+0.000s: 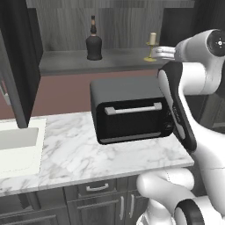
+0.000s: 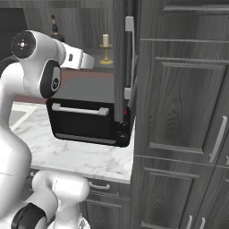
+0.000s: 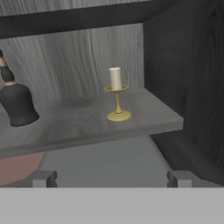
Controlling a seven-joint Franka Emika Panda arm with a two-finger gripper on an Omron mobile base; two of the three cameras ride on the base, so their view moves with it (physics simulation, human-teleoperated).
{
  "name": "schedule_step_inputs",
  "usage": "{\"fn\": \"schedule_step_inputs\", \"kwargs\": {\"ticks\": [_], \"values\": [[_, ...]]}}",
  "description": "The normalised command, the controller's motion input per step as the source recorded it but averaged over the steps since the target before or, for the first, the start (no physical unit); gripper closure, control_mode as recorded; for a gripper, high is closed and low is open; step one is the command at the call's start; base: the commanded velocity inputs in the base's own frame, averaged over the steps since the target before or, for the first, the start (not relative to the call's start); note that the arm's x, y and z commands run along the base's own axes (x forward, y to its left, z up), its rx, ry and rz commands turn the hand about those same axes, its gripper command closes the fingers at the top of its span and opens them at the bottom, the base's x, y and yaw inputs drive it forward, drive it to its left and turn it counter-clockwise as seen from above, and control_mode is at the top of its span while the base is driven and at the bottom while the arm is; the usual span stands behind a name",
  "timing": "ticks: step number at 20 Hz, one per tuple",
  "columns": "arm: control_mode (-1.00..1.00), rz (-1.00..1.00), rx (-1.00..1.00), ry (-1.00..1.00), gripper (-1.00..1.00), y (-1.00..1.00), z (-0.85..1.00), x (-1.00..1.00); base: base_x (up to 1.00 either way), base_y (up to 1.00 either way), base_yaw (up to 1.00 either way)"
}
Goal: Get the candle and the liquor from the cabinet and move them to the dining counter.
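1. The white arm rose from the lower right of the left base view, bent at the elbow and reached toward the upper right of the frame, its forearm pointing at the open cabinet (image 1: pixel 114 26).
2. In the hand view the gripper (image 3: pixel 111 178) sat at the bottom edge with its two fingertips (image 3: pixel 43 178) spread wide and nothing between them.
3. Below the arm, a black toaster oven (image 1: pixel 131 115) stood on the marble worktop (image 1: pixel 70 154) mid-frame, under the cabinet shelf; a sink (image 1: pixel 17 147) lay at the left edge.
4. The right base view showed the cabinet's open door (image 2: pixel 123 67) edge-on with its silver bar handle (image 2: pixel 130 53), and closed panelled doors filling the right half.
5. The candle (image 3: pixel 116 94) stood upright on the shelf, centre of the hand view, apart from the gripper.
6. The liquor (image 3: pixel 15 98) stood farther left on the same shelf, well apart from the candle.
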Motion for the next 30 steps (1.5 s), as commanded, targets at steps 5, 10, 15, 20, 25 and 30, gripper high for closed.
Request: {"fn": "schedule_step_inputs", "kwargs": {"ticks": [5, 10, 15, 20, 25, 30], "values": [[-1.0, 0.0, 0.0, 0.0, -1.0, -0.07, 0.0, 0.16, 0.0, 0.0, 0.0], [-1.0, -0.01, 0.0, 0.0, -1.0, -0.01, 0.0, 0.32, 0.0, 0.0, 0.0], [-1.0, -0.01, 0.0, 0.0, -1.0, 0.0, 0.0, 0.39, 0.0, 0.0, 0.0], [-1.0, 0.0, 0.0, 0.0, -1.0, -0.07, 0.0, 0.29, 0.0, 0.0, 0.0], [-1.0, 0.0, 0.0, -0.03, -1.0, -0.07, 0.0, 0.23, 0.0, 0.0, 0.0], [-1.0, 0.0, 0.0, -0.06, -1.0, 0.0, 0.0, 0.14, 0.0, 0.0, 0.0]]}}
